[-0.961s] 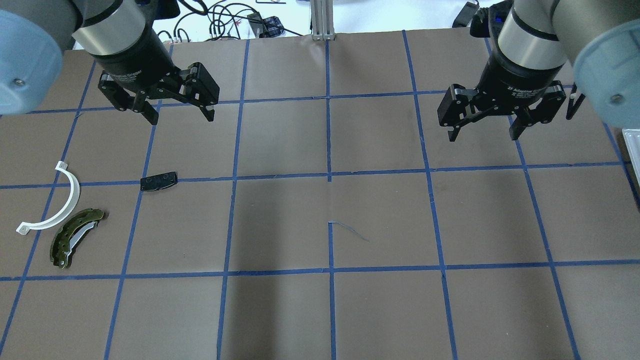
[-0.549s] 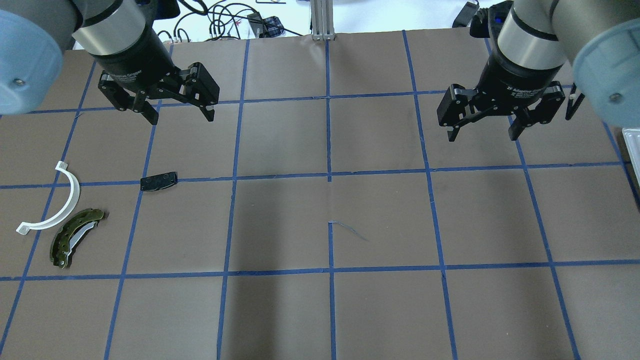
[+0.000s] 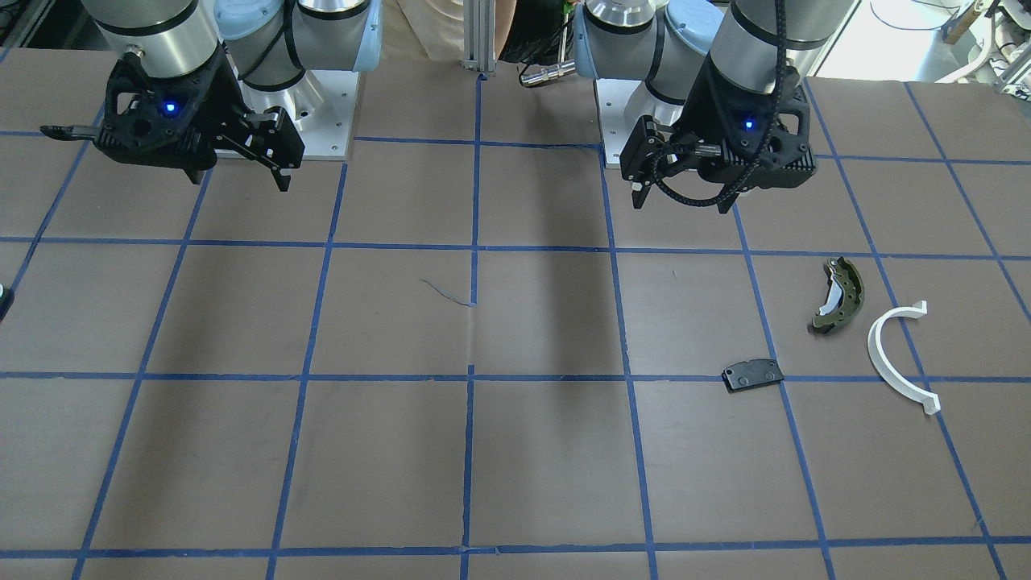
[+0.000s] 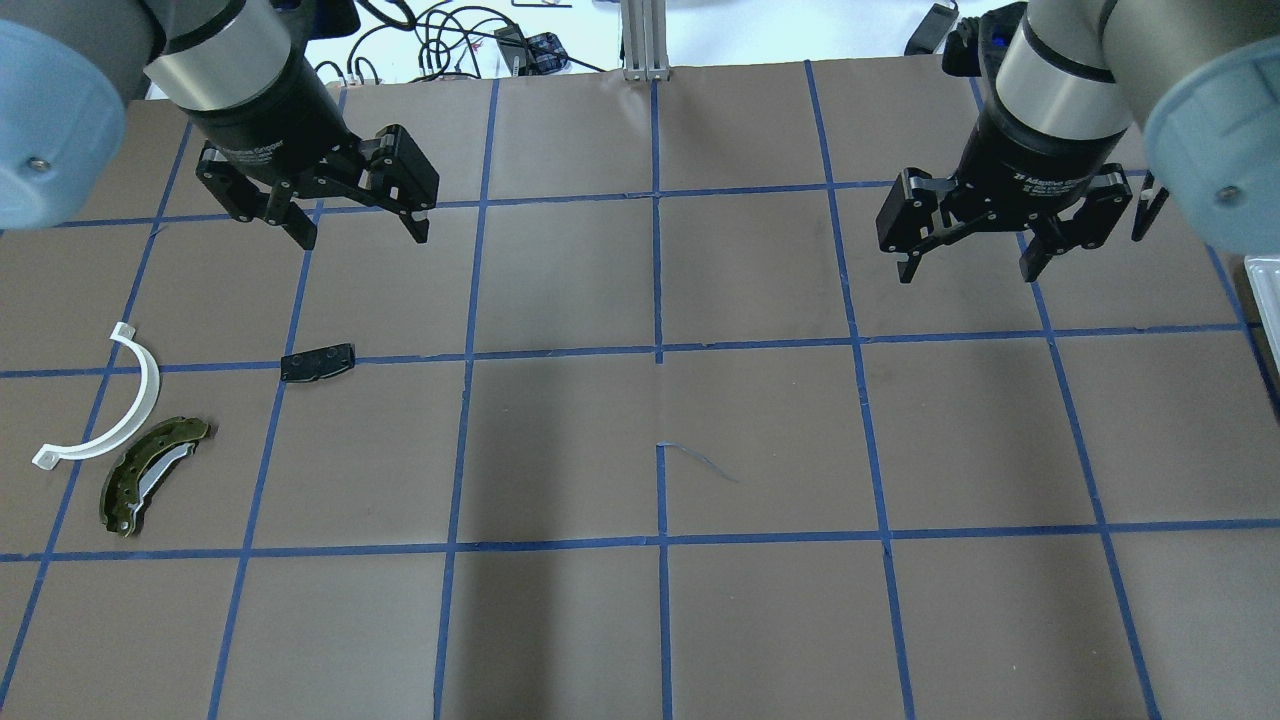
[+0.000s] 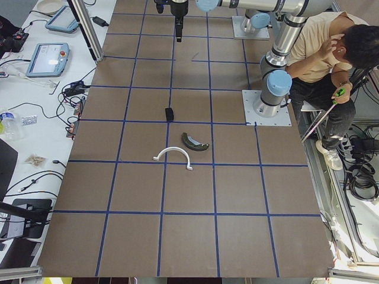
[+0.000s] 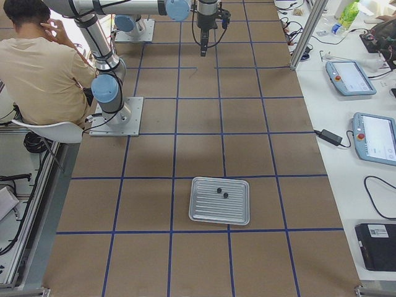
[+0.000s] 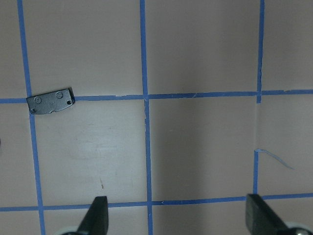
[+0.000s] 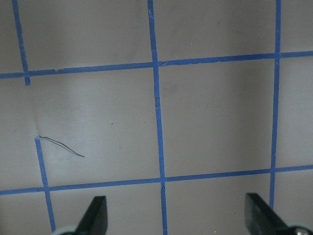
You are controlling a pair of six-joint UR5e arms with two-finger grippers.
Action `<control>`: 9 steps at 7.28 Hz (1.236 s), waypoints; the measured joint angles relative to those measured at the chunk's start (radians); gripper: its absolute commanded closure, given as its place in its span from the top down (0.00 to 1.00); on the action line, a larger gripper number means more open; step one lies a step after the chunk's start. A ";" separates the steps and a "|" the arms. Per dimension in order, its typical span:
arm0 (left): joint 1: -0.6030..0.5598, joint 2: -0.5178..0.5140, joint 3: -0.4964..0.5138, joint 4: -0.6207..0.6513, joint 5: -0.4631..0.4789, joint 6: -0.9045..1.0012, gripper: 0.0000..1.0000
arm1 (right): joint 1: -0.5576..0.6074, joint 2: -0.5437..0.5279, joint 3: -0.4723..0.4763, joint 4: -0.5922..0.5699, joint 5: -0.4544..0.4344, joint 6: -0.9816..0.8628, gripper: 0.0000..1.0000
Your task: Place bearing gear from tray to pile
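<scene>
The silver tray (image 6: 219,210) shows in the exterior right view with two small dark parts (image 6: 217,189) in it; I cannot tell which is the bearing gear. Only its edge (image 4: 1268,290) shows overhead. The pile lies at the table's left: an olive-green brake shoe (image 4: 150,475), a white arc piece (image 4: 120,400) and a black pad (image 4: 318,362), also seen from the front (image 3: 752,374). My left gripper (image 4: 362,235) hangs open and empty behind the pad. My right gripper (image 4: 968,270) hangs open and empty, left of the tray.
The brown table cover (image 4: 560,450) has a blue tape grid. A loose tape strand (image 4: 700,462) lies near the middle. Cables (image 4: 440,40) lie beyond the far edge. A seated person (image 6: 43,68) is behind the robot bases.
</scene>
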 measured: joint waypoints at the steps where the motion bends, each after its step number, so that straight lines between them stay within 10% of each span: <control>1: 0.000 0.000 0.000 0.000 0.000 0.000 1.00 | -0.002 0.000 -0.001 0.000 -0.002 -0.005 1.00; 9: 0.000 0.000 0.000 0.000 0.000 0.000 1.00 | -0.001 -0.003 -0.003 0.000 0.075 -0.007 1.00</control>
